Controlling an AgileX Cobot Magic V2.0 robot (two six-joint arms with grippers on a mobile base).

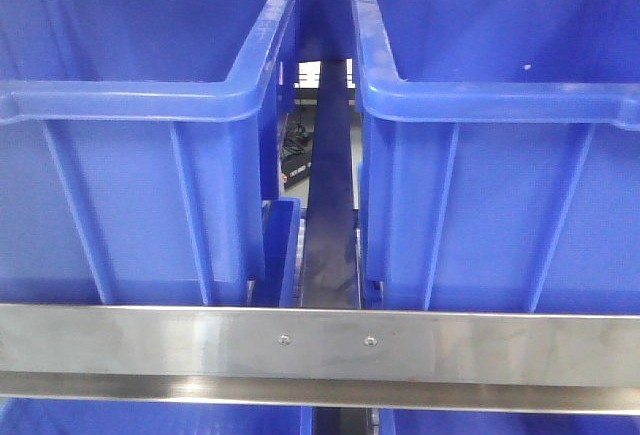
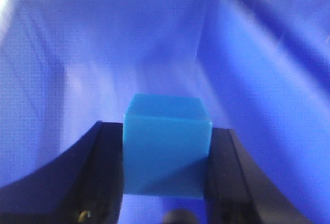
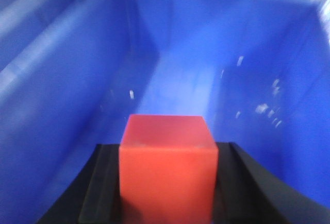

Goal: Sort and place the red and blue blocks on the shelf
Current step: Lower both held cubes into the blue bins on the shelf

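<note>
In the left wrist view my left gripper (image 2: 166,130) is shut on the blue block (image 2: 166,149), its black fingers (image 2: 105,172) pressed on both sides of it, inside a large blue bin (image 2: 258,80). In the right wrist view my right gripper (image 3: 168,148) is shut on the red block (image 3: 168,167), held inside another blue bin (image 3: 62,90). The shelf's brushed-steel front rail (image 1: 150,345) with two small screws crosses the front view. Neither gripper nor block shows in the front view.
Two large blue bins stand side by side on the shelf, left (image 1: 130,100) and right (image 1: 500,100), with a dark roller track (image 1: 328,215) in the gap between them. The rims of lower blue bins (image 1: 150,420) show under the rail.
</note>
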